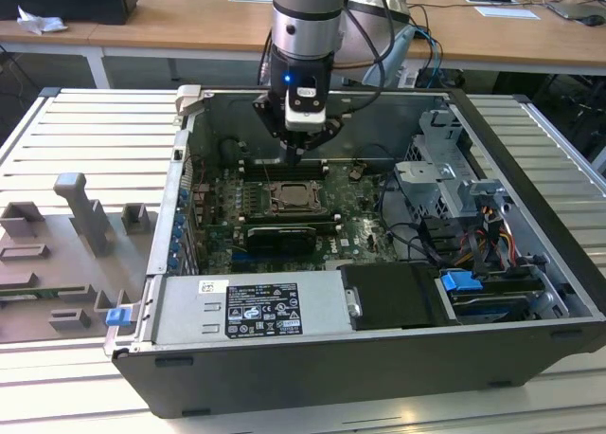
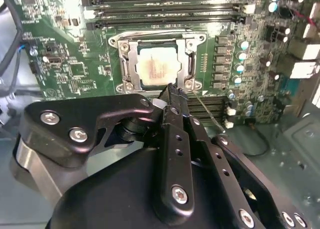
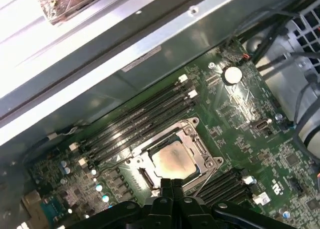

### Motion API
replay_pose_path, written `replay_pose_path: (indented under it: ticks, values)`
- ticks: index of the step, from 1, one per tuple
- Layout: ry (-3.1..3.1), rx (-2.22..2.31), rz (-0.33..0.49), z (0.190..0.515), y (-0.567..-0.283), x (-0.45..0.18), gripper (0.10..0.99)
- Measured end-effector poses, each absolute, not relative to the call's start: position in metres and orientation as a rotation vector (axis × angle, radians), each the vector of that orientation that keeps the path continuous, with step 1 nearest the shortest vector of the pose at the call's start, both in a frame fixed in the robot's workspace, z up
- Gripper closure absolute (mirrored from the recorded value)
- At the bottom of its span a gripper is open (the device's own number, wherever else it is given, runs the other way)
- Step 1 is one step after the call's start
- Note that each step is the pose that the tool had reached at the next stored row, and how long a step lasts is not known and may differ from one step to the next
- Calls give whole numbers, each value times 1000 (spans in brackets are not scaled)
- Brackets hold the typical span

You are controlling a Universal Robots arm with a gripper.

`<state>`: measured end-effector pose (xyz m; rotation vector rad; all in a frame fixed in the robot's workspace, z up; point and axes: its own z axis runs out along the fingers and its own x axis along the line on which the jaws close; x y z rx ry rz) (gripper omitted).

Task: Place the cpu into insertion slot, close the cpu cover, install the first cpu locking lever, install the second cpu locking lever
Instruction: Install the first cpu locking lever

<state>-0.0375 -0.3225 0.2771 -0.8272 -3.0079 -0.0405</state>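
The grey open-topped computer case (image 1: 331, 377) holds a green motherboard (image 1: 355, 221). On it, the square black-framed insertion slot (image 1: 273, 207) already carries the flat silvery square cpu (image 2: 156, 68), and the thin silvery hinged cpu cover (image 2: 132, 59) lies closed around the chip.

In the exterior view, the black gripper (image 1: 296, 150) hangs just at twelve o'clock of the slot. Its fingers are pressed together and hold nothing.

A thin wire locking lever (image 2: 206, 109) angles away from the socket corner beside the fingertips (image 2: 172, 91), apparently unlatched. The lever step seems to be in hand. It calls for a fine, controlled push down and under the catch.
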Motion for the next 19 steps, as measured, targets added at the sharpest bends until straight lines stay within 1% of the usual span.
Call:
replay_pose_path:
  ticks: [19]
  values:
    - [-3104,-259,-34,277,-322,-38,980]
